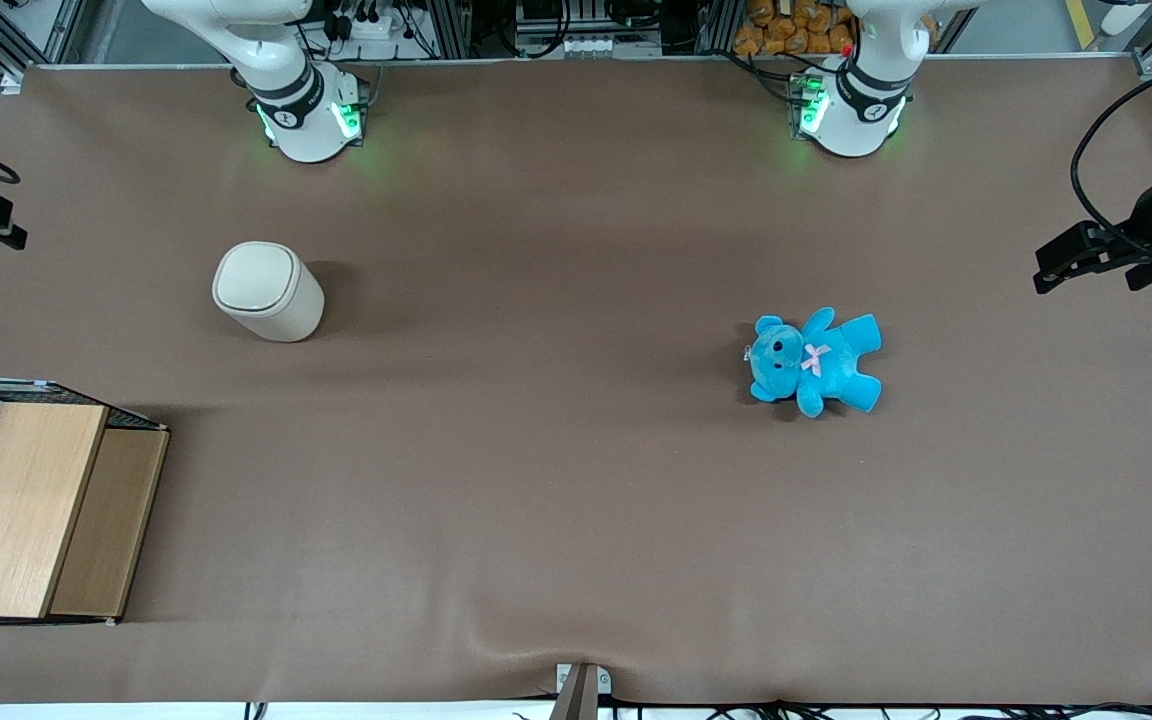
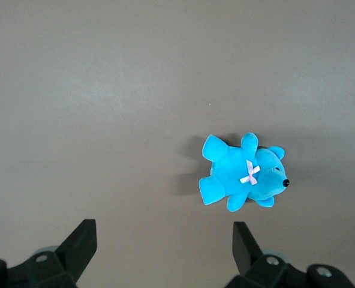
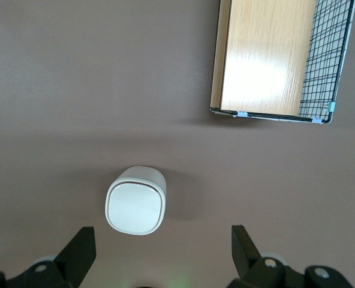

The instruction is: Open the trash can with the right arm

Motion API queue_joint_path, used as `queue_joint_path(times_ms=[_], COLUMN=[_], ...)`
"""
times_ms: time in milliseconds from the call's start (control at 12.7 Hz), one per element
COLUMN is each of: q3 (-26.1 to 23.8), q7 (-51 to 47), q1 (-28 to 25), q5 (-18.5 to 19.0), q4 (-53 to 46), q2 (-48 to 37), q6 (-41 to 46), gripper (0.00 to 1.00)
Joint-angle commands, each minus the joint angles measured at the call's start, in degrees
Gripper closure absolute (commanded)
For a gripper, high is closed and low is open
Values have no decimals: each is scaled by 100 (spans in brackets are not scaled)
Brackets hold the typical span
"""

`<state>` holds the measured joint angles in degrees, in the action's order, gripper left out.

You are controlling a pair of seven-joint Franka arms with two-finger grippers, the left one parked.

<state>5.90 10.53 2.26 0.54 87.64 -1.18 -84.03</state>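
Near the surface's working-arm end stands the trash can (image 3: 136, 200), upright, lid shut — almost straight below the claw (image 3: 159, 255), which hangs well above it, fingers spread wide and empty.

I've got the bin (image 1: 267, 291) upright on the table (image 1: 556, 500) toward the working arm's end, with the box (image 1: 31, 505) at that same end, nearer the front camera and well apart from it. Teddy (image 1: 816, 361) lies on the table toward the parked arm's end, well apart from both. Gripper (image 3: 162, 231) hangs above the table, clear of the bin, fingers (image 3: 81, 246) spread, the bin's lid (image 3: 135, 208) showing between them.
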Motion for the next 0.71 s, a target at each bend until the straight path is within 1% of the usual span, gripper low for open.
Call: queue_joint_path(times_ms=[0, 629], q3=[16, -10], q7=[-113, -95], q1=[-33, -121], q5=[-2, 16], q4=[-2, -19], q2=[-49, -49], q6=[36, 53], gripper=[0, 0])
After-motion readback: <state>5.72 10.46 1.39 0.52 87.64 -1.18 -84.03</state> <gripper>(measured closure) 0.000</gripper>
